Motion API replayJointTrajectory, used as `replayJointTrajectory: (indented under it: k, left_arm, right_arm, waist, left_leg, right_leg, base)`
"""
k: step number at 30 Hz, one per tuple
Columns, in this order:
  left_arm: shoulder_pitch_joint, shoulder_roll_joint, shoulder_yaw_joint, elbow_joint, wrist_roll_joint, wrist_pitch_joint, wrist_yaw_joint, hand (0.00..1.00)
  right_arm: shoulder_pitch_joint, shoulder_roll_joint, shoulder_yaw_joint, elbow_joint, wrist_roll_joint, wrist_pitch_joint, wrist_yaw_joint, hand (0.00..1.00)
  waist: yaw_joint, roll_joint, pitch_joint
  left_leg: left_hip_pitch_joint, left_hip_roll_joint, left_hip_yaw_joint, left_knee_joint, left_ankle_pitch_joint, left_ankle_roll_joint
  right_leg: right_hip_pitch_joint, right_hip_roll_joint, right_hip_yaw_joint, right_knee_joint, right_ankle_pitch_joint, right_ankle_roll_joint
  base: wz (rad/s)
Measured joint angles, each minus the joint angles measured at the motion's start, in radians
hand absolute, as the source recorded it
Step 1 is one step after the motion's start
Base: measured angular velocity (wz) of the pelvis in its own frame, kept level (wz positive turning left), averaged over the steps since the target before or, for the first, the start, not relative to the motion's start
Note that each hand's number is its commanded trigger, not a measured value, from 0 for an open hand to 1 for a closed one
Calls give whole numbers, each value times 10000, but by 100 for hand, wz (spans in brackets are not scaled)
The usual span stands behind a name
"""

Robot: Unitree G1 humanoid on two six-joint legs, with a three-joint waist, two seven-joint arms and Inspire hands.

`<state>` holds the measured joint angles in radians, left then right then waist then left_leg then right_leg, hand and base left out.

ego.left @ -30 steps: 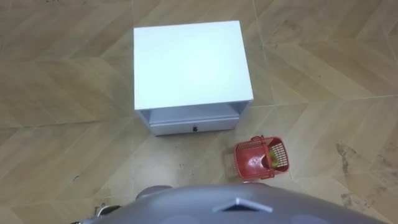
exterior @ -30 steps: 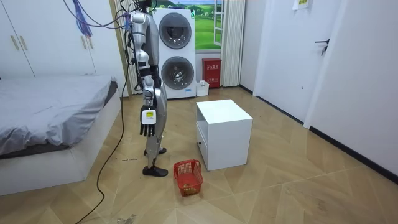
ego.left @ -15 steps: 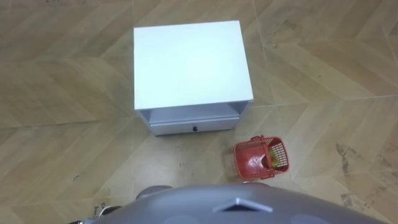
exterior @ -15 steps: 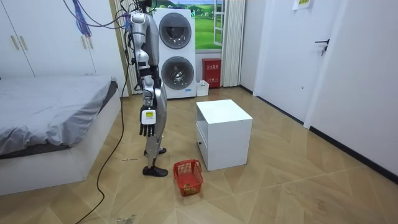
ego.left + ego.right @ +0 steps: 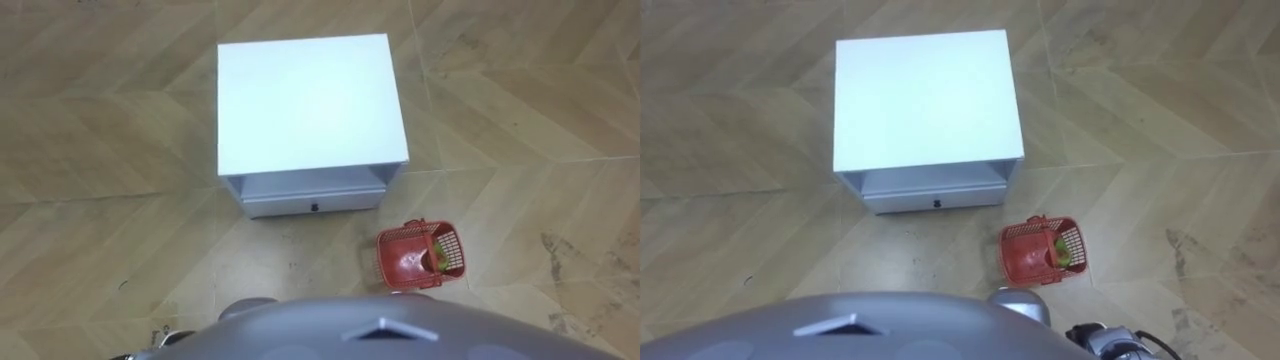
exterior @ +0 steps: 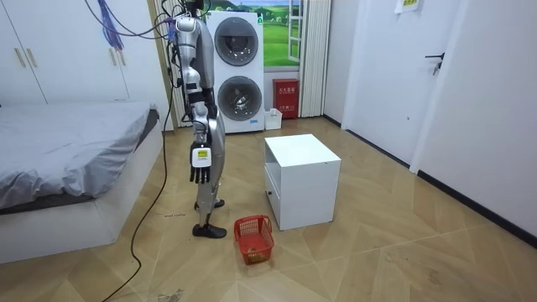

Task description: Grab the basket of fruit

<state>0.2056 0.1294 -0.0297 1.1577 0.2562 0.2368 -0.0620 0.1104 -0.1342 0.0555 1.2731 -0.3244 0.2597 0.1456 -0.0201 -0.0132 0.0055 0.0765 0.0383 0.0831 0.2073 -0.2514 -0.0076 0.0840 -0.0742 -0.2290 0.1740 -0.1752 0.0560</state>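
Nearest, just ahead of the feet and to the right, on the pale wood floor (image 5: pixel 520 110) with its slanted planks: a red basket (image 5: pixel 420 255), upright, mesh walls, open top. Inside, against its right wall, something green (image 5: pixel 437 258), a piece of fruit of a kind not to be told. Standing free on the floor, touched by no hand.

A little farther, a white cabinet (image 5: pixel 310 105), square and low. Near the basket at its front right corner, but apart from it. Flat white top, a narrow open slot beneath it, then a drawer with a small dark knob (image 5: pixel 313 208).

In the room view, standing upright between the bed (image 6: pixel 67 159) and the cabinet, facing the cabinet, with the basket on the floor just beside the feet. Right hand (image 6: pixel 197 174) hanging low at the thigh, fingers loose and pointing down, holding nothing.

Grey cover on the bed, at the room view's left. Beyond it, white wardrobe doors (image 6: pixel 50 50). At the back, two washing machines (image 6: pixel 239 71) stacked one on the other, a small red box (image 6: pixel 286 98) on the floor beside them, then a pale curtain (image 6: pixel 315 50). At the room view's right, a white wall with a door (image 6: pixel 445 75) and its dark handle.
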Motion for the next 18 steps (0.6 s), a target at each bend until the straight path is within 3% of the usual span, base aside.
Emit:
replayJointTrajectory:
  k: [5,8,9,10,11,12,13,14,15,16,18]
  left_arm:
    - [-51,17,282,3,80,-77,-9,0]
    - [-137,31,666,73,122,-244,1,0]
    - [-151,48,941,120,119,-413,7,0]
    - [-262,96,1214,201,143,-619,31,0]
    - [-365,143,1363,245,182,-720,53,0]
    - [-402,268,1583,227,188,-948,87,0]
    - [-403,415,1747,182,163,-1072,103,0]
    - [-442,500,1714,83,82,-1086,116,0]
    - [-564,646,1707,-23,60,-1077,141,0]
    - [-686,787,1717,13,-95,-1078,173,0]
    - [-1073,967,1758,138,-299,-1068,430,0]
  right_arm:
    - [-72,26,-167,-11,128,-58,-174,0]
    - [-195,-51,-189,-235,285,-232,-621,0]
    - [-326,-90,-248,-357,266,-326,-817,0]
    - [-455,-142,-447,-579,193,-308,-938,0]
    - [-427,-141,-608,-740,217,-299,-1024,0]
    - [-317,-145,-1001,-893,490,-304,-1220,0]
    - [-326,-172,-1185,-1044,938,-305,-1454,0]
    - [-358,-209,-1169,-1161,1090,-314,-1606,0]
    - [-602,-310,-1201,-1385,1595,-352,-1965,0]
    - [-1114,-401,-1218,-1605,2252,-618,-2275,0]
    - [-2244,-412,-1211,-1771,3138,-1174,-2604,0]
  waist:
    - [25,12,9]
    - [83,48,5]
    - [118,92,-20]
    - [91,302,-112]
    - [33,249,-33]
    - [-3,56,-6]
    - [90,-105,1]
    - [192,-214,-23]
    - [513,-348,-32]
    - [603,-449,-82]
    - [521,-392,-18]
  left_leg:
    - [-322,-176,46,449,-108,143]
    - [-888,-353,351,1100,-200,437]
    - [-1152,-407,569,1130,-208,543]
    - [-1575,-257,810,1278,-322,743]
    - [-1737,-324,871,1486,-352,798]
    - [-1956,-463,1045,1892,-484,1007]
    - [-2235,-612,1082,2384,-684,1137]
    - [-2447,-686,1078,2654,-764,1193]
    - [-3007,-691,1120,3264,-917,1293]
    - [-3684,-584,1112,3966,-1014,1420]
    - [-4915,-261,1004,5009,-1096,1505]
  right_leg:
    - [-488,-274,97,692,-217,110]
    - [-1125,-541,425,1279,-173,178]
    - [-1440,-603,641,1328,-82,325]
    - [-1819,-715,635,1815,-173,340]
    - [-2087,-932,598,2723,-458,282]
    - [-2364,-1379,657,5007,-846,195]
    - [-2354,-1640,906,7113,-849,135]
    - [-2330,-1715,1054,7927,-786,78]
    - [-2251,-1677,1411,9070,-524,-17]
    - [-2088,-1688,1469,9522,-250,-104]
    - [-1878,-1643,1454,9363,172,-128]
  base:
    - [-3]
    - [-23]
    - [-13]
    - [4]
    - [57]
    - [87]
    - [83]
    - [42]
    - [6]
    - [-6]
    - [-8]
